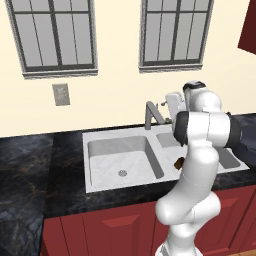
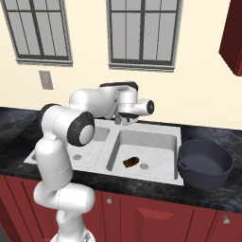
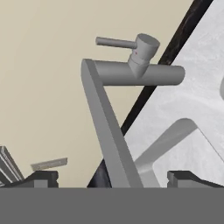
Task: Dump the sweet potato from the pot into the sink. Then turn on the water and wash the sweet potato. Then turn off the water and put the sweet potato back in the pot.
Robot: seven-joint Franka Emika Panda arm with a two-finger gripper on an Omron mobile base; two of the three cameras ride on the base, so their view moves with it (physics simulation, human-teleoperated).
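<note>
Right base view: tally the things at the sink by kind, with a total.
Sweet potato: 1, lying in the right-hand basin
Pot: 1, on the counter beside the sink
Sink basins: 2, in one sink
Faucet: 1
Windows: 2
Total: 7

My reddish-brown sweet potato (image 2: 131,162) lies in a pale grey marbled sink (image 2: 156,142), beside a dark blue-grey pot (image 2: 205,163) on black veined counter (image 2: 28,189) above red cabinets (image 2: 156,217).
</note>
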